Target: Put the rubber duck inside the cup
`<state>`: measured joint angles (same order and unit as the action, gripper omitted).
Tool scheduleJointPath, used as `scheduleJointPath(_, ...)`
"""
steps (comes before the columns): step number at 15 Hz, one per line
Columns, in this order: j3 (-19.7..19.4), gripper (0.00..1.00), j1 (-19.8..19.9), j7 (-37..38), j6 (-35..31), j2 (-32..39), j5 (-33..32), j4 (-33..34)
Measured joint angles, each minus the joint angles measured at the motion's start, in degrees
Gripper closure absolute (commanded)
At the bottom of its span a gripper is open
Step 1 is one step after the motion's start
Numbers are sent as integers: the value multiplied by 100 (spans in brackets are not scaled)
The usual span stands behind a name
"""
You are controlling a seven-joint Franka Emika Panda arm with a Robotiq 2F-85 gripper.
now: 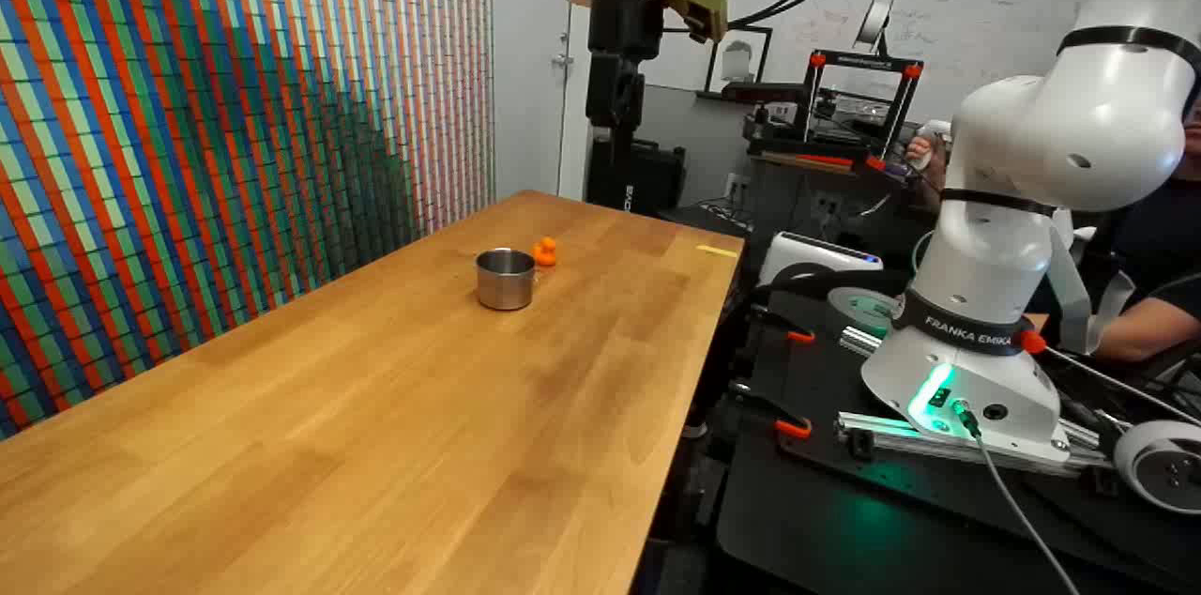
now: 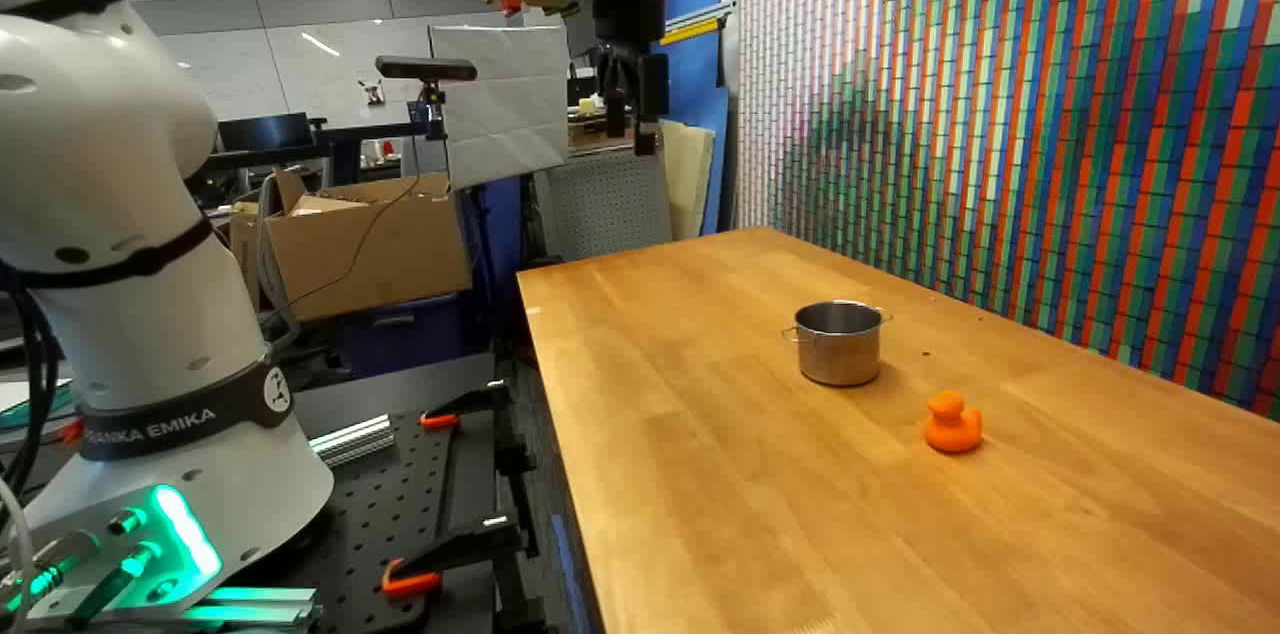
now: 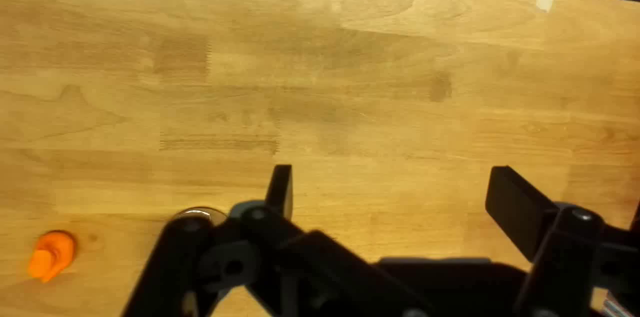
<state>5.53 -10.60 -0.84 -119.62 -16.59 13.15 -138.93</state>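
While one duck [image 2: 952,426] sits, one cup [image 2: 839,354] (upright)

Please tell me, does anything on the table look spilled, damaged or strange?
Nothing much stands out: the metal cup and the rubber duck are upright and apart, and no spill or damage shows. One minor oddity is a dark speck on the tabletop near the cup, too small to identify.
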Motion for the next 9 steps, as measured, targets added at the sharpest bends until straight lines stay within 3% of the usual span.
scheduleJointPath(9, 79, 0, 3, -38, -20, 33, -72, 53)
